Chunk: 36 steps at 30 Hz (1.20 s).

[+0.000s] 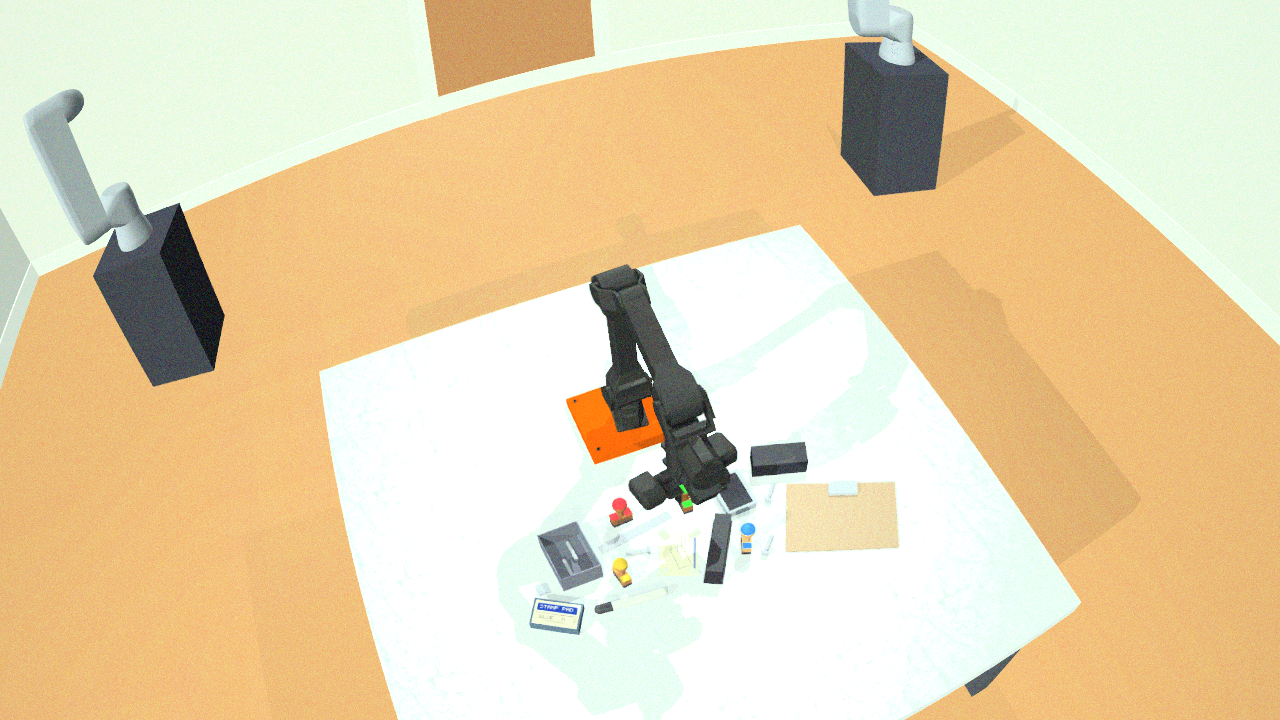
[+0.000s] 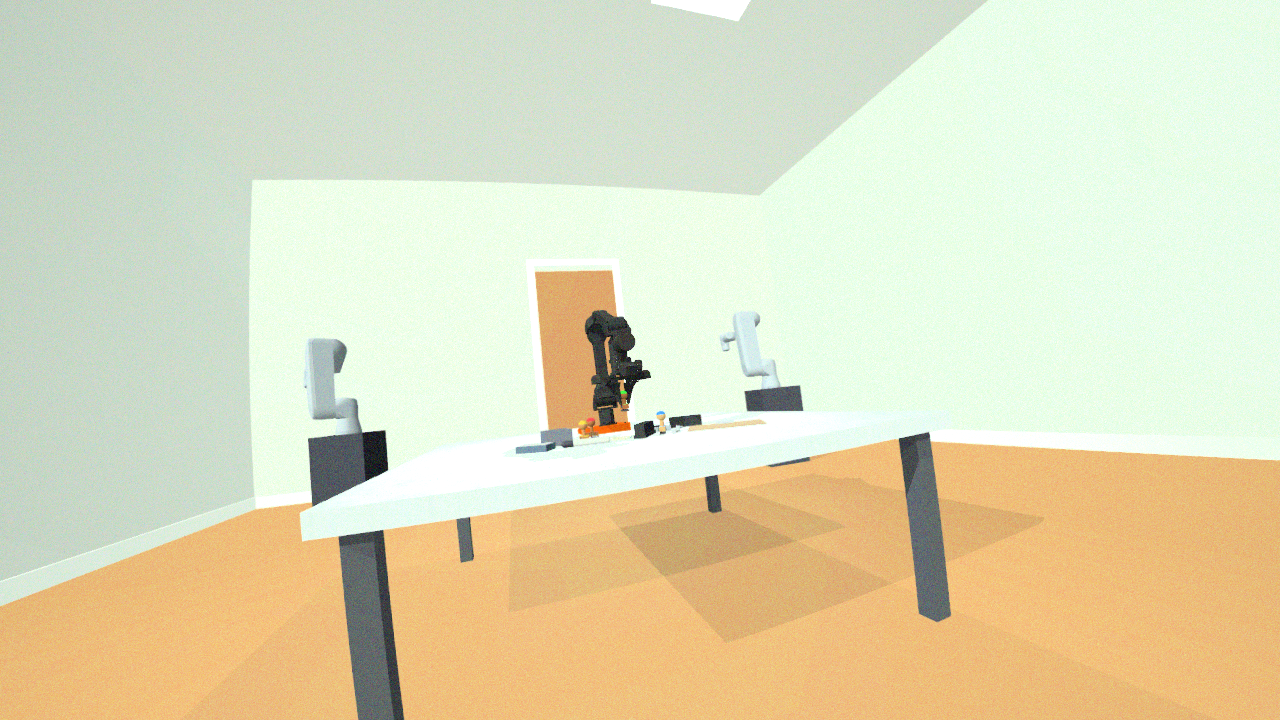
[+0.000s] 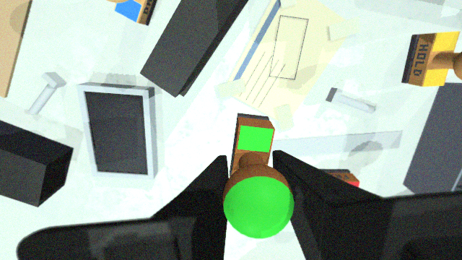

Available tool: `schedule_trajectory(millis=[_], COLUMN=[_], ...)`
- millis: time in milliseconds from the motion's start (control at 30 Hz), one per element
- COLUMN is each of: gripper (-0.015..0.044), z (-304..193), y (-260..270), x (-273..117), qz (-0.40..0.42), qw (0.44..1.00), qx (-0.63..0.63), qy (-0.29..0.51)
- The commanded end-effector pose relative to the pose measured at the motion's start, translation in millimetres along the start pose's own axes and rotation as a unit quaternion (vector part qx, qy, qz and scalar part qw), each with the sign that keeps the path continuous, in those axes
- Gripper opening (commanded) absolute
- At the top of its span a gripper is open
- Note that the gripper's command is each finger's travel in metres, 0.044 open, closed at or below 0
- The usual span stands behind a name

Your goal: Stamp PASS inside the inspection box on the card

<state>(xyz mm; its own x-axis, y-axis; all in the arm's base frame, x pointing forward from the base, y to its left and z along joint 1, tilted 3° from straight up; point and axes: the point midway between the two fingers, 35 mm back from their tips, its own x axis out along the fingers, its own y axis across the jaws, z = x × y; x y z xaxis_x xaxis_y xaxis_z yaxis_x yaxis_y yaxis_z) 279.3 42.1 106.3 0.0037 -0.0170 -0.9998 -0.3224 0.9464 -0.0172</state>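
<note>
My gripper [image 1: 683,491] [image 2: 623,385] [image 3: 250,160] is shut on the green-topped stamp [image 1: 687,505] [image 2: 623,394] [image 3: 258,207] by its brown handle. The stamp is upright and raised above the bench, between the ink pad and the card in the wrist view. The stamp's lettering is hidden. The ink pad [image 1: 736,493] [image 3: 115,133] is dark in a pale frame, left of the stamp. The cream card [image 3: 317,58] lies beyond the stamp, taped at its corners. Its outlined inspection box [image 3: 302,47] is in sight and shows no print.
A long black block [image 1: 717,548] [image 3: 188,43] lies beside the card; another block [image 1: 778,458] [image 3: 25,162] is beyond the pad. Yellow HOLD [image 1: 622,573] [image 3: 438,59], red [image 1: 620,514] and blue [image 1: 747,539] stamps stand around. A grey tray [image 1: 583,578], STAMP PAD case [image 1: 556,616] and clipboard [image 1: 841,523] lie farther out.
</note>
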Motion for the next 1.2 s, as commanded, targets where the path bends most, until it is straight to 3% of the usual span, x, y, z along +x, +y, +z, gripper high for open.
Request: schedule_trajectory(millis=[0, 300, 1167], gripper=[0.0000, 0.0000, 0.0000], z=[-18.4, -52.7, -51.4], y=[12.7, 31.7, 31.4], x=[1.8, 7.2, 40.9], qz=[0.002, 0.003, 0.003], qw=[1.000, 1.000, 1.000], qx=[0.002, 0.002, 0.002], qy=[0.001, 0.002, 0.002])
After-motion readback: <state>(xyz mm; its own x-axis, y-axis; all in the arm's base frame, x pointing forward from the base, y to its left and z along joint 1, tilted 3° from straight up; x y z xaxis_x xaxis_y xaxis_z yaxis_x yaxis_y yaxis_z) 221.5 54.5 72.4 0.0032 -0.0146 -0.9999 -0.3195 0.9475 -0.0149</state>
